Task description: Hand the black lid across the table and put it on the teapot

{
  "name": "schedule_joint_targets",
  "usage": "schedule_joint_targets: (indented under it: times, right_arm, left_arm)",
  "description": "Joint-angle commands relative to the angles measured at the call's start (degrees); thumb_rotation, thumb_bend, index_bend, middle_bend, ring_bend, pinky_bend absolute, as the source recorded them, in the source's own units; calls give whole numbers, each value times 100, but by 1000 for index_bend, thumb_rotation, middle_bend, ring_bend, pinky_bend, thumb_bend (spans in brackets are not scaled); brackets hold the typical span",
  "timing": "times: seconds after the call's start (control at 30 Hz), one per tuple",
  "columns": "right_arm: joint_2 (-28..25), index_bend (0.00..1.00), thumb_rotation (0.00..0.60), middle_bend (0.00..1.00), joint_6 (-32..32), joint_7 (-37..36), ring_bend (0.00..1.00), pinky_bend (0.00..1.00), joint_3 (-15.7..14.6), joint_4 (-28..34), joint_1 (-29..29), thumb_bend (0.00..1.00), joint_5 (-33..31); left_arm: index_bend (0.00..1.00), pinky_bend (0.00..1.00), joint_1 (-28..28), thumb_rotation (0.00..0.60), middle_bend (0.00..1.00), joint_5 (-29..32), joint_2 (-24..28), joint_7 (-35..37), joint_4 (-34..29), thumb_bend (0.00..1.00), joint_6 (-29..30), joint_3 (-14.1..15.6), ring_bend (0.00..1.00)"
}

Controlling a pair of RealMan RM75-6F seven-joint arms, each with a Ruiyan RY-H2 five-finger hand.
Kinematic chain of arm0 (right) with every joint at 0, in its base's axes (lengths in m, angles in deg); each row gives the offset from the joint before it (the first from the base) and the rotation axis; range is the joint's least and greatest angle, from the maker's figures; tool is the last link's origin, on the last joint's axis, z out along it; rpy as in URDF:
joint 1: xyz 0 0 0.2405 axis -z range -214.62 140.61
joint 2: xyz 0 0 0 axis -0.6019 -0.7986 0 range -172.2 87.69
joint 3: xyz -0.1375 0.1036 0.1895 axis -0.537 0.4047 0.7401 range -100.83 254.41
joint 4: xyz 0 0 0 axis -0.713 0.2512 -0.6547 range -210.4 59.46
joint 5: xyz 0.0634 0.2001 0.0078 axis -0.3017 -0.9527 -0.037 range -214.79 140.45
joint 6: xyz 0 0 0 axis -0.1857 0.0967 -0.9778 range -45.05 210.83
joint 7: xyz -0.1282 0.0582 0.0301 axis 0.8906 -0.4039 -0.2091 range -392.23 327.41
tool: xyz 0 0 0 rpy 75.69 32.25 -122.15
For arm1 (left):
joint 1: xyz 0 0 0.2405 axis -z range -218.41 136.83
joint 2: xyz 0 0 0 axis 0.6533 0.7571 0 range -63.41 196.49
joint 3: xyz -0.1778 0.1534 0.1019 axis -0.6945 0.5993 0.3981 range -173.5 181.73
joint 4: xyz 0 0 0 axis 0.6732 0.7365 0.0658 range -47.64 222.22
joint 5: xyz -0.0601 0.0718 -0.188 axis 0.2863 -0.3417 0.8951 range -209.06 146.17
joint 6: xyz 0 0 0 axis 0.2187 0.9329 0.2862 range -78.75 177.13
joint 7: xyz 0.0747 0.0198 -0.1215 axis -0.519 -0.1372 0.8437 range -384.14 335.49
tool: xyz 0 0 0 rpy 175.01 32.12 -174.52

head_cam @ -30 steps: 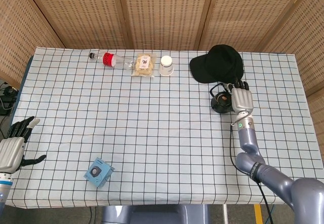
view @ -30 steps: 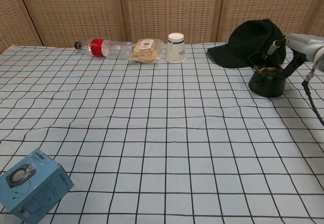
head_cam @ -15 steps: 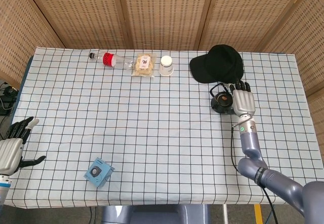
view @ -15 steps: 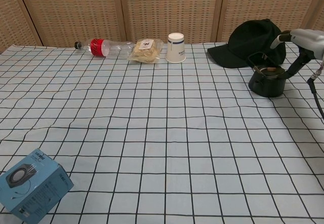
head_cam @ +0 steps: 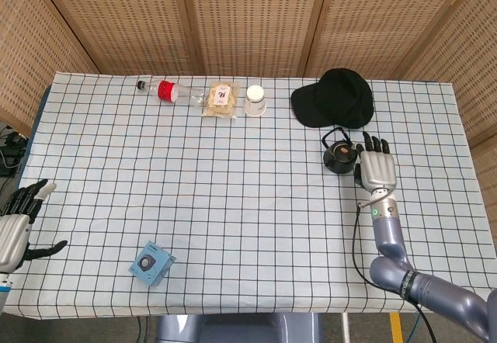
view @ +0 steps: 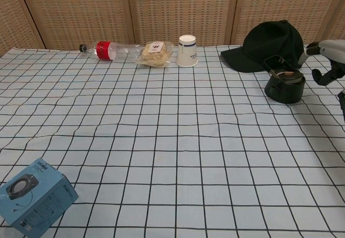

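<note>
The black teapot (head_cam: 339, 157) (view: 284, 87) stands at the right side of the table, just in front of the black cap. A dark lid (head_cam: 340, 150) (view: 287, 75) with a brownish knob sits on its top, under the raised wire handle. My right hand (head_cam: 376, 168) (view: 326, 58) hovers just right of the teapot, fingers spread, holding nothing and apart from the pot. My left hand (head_cam: 17, 223) hangs off the table's left edge with fingers apart and nothing in it; the chest view does not show it.
A black cap (head_cam: 334, 97) lies behind the teapot. Along the back edge are a paper cup (head_cam: 255, 100), a snack bag (head_cam: 222, 99) and a lying plastic bottle (head_cam: 167, 91). A blue box (head_cam: 151, 263) sits near the front left.
My right hand has drawn back from over the teapot toward the right and near side, leaving the lid on the pot. The left hand has risen slightly at the left edge.
</note>
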Motion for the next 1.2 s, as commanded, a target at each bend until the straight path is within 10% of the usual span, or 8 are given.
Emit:
schedule_joint_targets:
  times: [0.03,0.83,1.2]
  right_arm:
    - [-4,270,600,0,-15,98,0,0,-30,50,-15,833,-87]
    - [424,280,600,0,317,-119,0,0,-160,-588,-128,792,-73]
    - [-287,271,600,0,-819,-356,0,0,-296,505,339,733,942]
  left_arm:
    - [0,0,-1,600,0,-1,1,-7,-1,90,-2,1,0]
    - [0,0,48,600,0,97,-53,-92,24,90,-112,-32,0]
    - [0,0,42,600,0,164,-66,-4,95,90,-95,-78,0]
